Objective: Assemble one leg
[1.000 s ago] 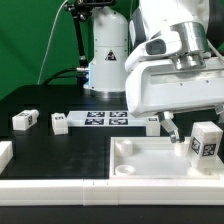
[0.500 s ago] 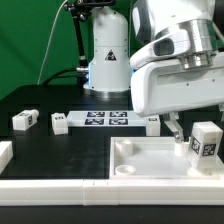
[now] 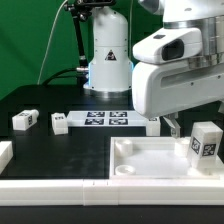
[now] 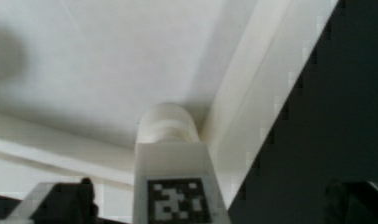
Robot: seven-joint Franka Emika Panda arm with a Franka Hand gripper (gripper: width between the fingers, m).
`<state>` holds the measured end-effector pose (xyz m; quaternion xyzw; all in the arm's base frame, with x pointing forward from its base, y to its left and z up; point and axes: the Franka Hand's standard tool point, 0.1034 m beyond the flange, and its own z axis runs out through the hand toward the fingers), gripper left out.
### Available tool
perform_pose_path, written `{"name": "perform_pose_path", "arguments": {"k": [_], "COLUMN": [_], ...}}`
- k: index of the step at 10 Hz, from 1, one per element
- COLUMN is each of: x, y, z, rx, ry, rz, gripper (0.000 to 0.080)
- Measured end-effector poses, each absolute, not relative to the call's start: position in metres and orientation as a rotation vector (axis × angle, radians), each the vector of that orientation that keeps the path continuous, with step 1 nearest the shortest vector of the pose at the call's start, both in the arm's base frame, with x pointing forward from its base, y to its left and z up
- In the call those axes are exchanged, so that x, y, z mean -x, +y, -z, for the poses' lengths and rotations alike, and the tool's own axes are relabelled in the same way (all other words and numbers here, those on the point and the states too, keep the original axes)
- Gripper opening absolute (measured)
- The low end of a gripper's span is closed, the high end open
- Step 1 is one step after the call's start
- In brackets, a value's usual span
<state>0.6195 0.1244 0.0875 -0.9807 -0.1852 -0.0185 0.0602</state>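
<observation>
One leg [image 3: 205, 142], a small white block with a black-and-white tag, stands upright on the large white panel [image 3: 150, 160] near its corner at the exterior view's right. My gripper [image 3: 178, 130] hangs just above and beside it, open and empty. In the wrist view the same leg [image 4: 173, 165] stands between my spread dark fingertips [image 4: 70, 198], which do not touch it. The gripper [image 4: 218, 202] is centred roughly over the leg. The panel [image 4: 97, 80] fills the view behind it.
Three more loose legs lie on the black table: one [image 3: 25, 120] at the exterior view's left, one [image 3: 59, 122] and one [image 3: 152, 122] at either end of the marker board [image 3: 105, 118]. A white part [image 3: 5, 152] sits at the left edge. The robot base [image 3: 108, 55] stands behind.
My gripper has stayed close to the upright leg over the last second. The leg stays standing on the panel.
</observation>
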Motion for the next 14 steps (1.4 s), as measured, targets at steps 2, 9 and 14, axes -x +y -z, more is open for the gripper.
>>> {"name": "perform_pose_path", "arguments": {"k": [2,9,14], "x": [-0.619,-0.622,-0.633], "y": [0.124,0.119,0.131], "z": [-0.087,-0.083,-0.071], "rx": [2.968,2.999,2.998], "ry": [-0.560,-0.498,-0.468], "rz": [0.055,0.052,0.053], "gripper": [0.0649,0.0649,0.0649]}}
